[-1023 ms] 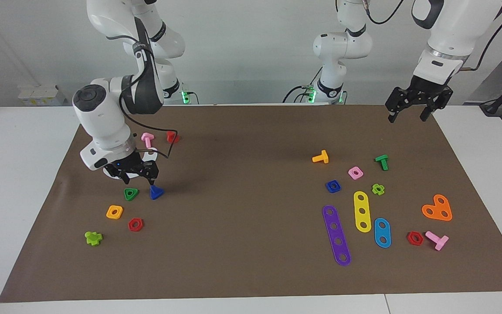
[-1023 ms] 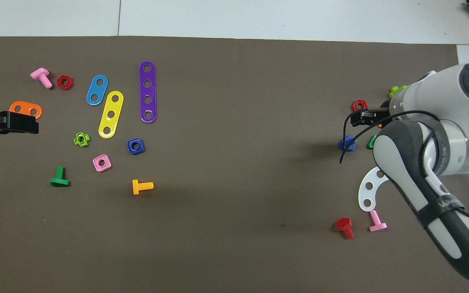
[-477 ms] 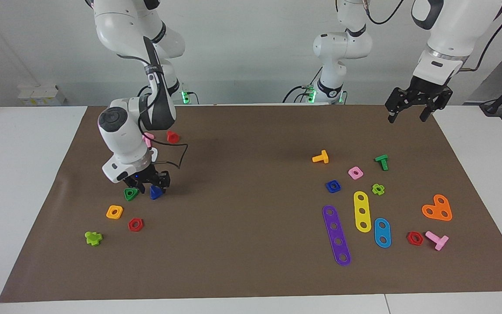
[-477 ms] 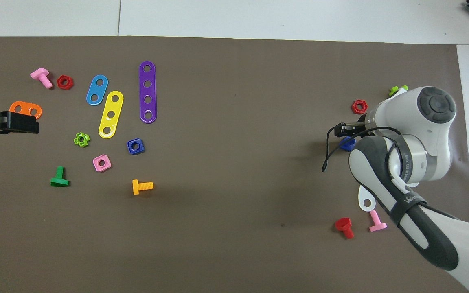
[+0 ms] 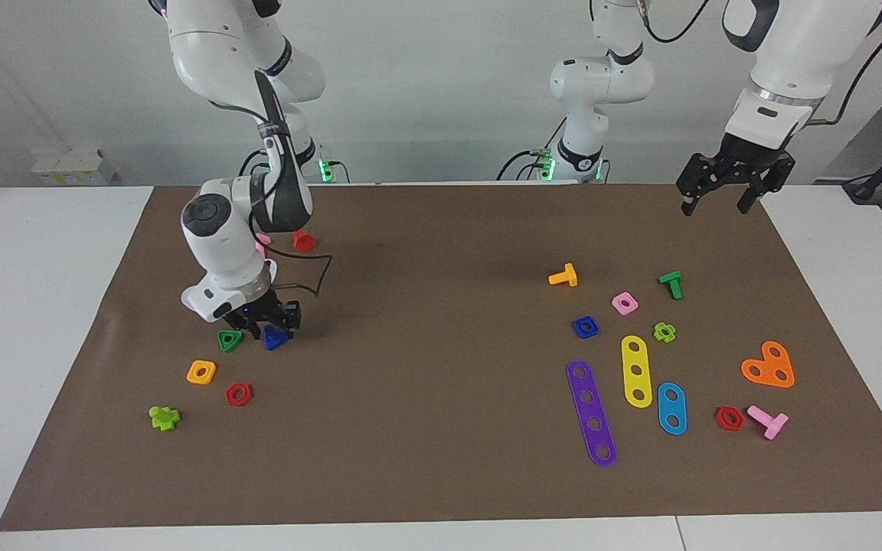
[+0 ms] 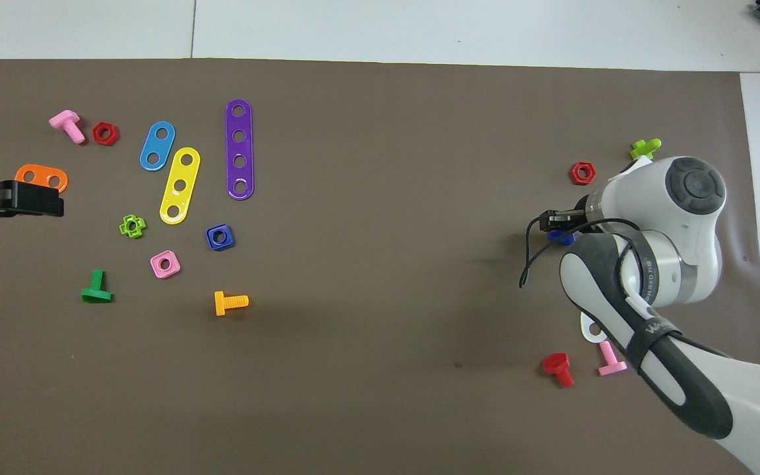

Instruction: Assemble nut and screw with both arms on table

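The right pincer (image 5: 266, 321) is down low at the right arm's end of the counter (image 5: 441, 474), its black fingers set on either side of the screw (image 5: 274, 337), a small dark-blue piece with a triangular head that rests on the brown mat. From the facing view the fingers look parted around the screw's upper part rather than pressed onto it, though the fingertips are partly lost against the dark plastic, so whether they touch it I cannot tell. In the overhead view only a sliver of the screw (image 6: 557, 236) shows under the pincer's body. Just beside the screw sits a green triangular nut (image 5: 230, 340), and farther from the robots lie an orange square nut (image 5: 201, 372) and a red hex nut (image 5: 238, 394). The nut (image 5: 585, 327), blue and square with a round hole, lies flat on the mat toward the left arm's end, well apart from the screw, with a pink square nut (image 5: 625, 303) nearer to the robots and a purple strip (image 5: 591, 413) farther from them. The left pincer (image 5: 719, 205) hangs in the air over the mat's corner at the left arm's end, its fingers spread wide and holding nothing, the arm waiting.
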Tool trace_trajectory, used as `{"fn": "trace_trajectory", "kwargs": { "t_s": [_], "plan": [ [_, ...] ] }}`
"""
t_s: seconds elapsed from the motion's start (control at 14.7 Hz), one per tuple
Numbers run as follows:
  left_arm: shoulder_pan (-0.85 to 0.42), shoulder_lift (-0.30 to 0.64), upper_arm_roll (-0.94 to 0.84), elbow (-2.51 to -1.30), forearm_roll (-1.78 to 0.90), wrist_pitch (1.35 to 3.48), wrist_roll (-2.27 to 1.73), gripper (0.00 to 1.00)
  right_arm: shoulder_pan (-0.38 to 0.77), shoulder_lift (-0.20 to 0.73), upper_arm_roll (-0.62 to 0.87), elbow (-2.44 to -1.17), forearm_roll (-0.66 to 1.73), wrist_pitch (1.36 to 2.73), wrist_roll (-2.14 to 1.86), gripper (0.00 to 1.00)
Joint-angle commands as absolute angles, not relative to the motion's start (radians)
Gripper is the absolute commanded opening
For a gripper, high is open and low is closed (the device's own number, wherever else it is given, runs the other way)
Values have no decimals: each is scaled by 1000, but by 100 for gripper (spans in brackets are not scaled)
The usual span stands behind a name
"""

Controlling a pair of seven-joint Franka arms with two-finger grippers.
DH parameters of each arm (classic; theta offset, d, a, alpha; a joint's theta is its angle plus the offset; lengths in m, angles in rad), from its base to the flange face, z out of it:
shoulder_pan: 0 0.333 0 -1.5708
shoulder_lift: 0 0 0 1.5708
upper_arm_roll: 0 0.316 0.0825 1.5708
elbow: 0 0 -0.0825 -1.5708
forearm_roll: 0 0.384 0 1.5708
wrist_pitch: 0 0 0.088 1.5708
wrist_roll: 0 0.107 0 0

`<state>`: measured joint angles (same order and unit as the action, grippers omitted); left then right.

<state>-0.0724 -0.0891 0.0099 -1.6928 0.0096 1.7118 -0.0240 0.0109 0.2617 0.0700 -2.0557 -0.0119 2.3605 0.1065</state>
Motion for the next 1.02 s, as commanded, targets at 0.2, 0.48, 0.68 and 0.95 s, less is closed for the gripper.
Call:
{"fn": "trace_trajectory", "kwargs": {
  "t_s": [0.2,0.48,0.68,0.95],
  "plan": [
    [-77,-120,14,-1729,2,1735,-26,100,0,253,72,-2088,-5,2414,67,57],
    [-77,-120,14,-1730,2,1735,-25,100,-3,253,72,-2088,-5,2414,66,47],
    [-77,-120,14,-1730,2,1740,-25,100,-5,252,72,-2091,-5,2408,48,41],
    [-74,-120,14,-1730,2,1740,-23,100,-5,252,72,-2088,-5,2404,40,0]
  ]
}}
